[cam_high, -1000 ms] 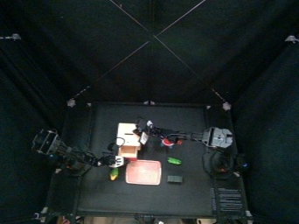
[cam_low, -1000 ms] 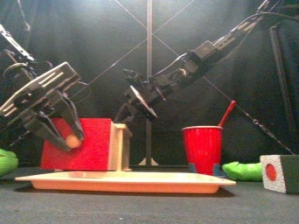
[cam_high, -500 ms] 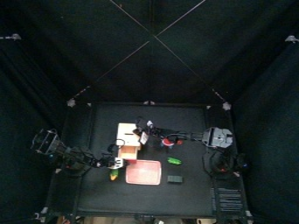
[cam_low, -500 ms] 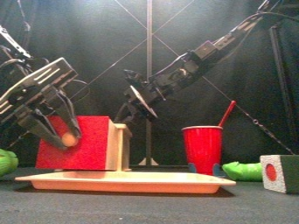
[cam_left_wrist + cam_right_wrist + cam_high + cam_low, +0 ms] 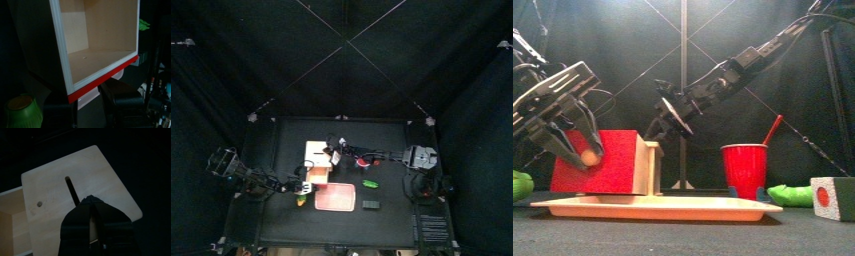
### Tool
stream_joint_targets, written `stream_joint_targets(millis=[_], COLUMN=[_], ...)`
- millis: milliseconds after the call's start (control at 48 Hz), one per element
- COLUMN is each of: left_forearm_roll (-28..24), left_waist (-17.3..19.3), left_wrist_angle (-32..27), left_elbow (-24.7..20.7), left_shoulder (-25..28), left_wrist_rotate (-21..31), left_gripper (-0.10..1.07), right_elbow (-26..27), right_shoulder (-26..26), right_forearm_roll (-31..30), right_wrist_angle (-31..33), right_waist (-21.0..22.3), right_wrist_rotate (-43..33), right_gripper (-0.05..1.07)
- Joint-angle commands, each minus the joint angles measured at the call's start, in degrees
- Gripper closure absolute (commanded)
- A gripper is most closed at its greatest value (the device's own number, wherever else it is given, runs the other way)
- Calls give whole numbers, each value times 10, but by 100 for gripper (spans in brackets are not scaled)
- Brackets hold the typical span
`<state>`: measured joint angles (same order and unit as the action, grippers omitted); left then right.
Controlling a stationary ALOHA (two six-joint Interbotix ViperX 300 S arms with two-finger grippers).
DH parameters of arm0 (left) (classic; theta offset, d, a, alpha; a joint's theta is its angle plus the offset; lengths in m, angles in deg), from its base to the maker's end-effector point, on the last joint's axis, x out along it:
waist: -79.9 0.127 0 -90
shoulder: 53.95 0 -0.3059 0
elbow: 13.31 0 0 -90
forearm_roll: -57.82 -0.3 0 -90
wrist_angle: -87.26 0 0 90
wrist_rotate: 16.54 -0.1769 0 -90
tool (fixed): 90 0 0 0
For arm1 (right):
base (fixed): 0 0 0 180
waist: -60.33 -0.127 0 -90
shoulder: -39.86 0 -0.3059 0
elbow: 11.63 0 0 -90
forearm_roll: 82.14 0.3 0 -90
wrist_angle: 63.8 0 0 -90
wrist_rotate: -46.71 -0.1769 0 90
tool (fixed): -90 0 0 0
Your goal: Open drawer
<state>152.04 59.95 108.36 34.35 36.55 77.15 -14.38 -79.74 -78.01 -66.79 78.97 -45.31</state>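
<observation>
The drawer (image 5: 644, 167) is a light-tan box with a red-fronted sliding tray (image 5: 600, 165), standing left of centre behind the pink tray. In the top view it sits mid-table (image 5: 315, 152). My left gripper (image 5: 577, 148) is part shut on the knob of the tray's red front, which stands out from the box toward the front. The left wrist view looks into the open tan tray (image 5: 100, 35) above its red edge (image 5: 103, 79). My right gripper (image 5: 90, 204) is shut, its tip resting on the box's slotted tan panel (image 5: 60, 183); in the front view it hangs behind the drawer (image 5: 673, 115).
A flat pink tray (image 5: 653, 207) lies in front. A red cup with a straw (image 5: 744, 170) stands right of the drawer. Green objects lie at far right (image 5: 794, 195) and far left (image 5: 520, 185). A white block with a red dot (image 5: 834, 197) is at the right edge.
The red tray front has slid a little further forward out of the box with my left gripper. The right arm has stayed in place.
</observation>
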Motion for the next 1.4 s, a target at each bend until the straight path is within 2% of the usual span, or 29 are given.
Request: stream_joint_targets(millis=[0, 188, 375, 583, 854, 1021, 1167, 1375], left_forearm_roll=[0, 11, 9, 4, -4, -40, -108, -183], left_waist=[-4, -4, -6, -6, -6, -4, 11, 43], left_wrist_angle=[-3, -3, -6, -37, -46, -42, -40, -40], left_elbow=[-15, -15, -20, -18, 2, 27, 48, 54], left_shoulder=[-5, -4, -11, -34, -83, -142, -196, -229], left_wrist_rotate=[-2, -2, -3, -3, -5, -6, -4, -6], left_gripper=[54, 47, 28, 11, 8, 8, 9, 9], right_elbow=[3, 4, 4, 7, 7, 8, 6, 7], right_shoulder=[12, 13, 12, 12, 13, 17, 22, 27], right_forearm_roll=[0, 1, 1, 0, 1, 0, 0, 1], right_wrist_angle=[4, 4, 4, 4, 4, 3, 4, -1], right_waist=[2, 1, 0, -1, -1, -1, -2, -4], right_wrist_rotate=[-1, -1, -1, -2, -1, -1, -1, -1], right_gripper=[101, 101, 101, 101, 101, 101, 101, 101])
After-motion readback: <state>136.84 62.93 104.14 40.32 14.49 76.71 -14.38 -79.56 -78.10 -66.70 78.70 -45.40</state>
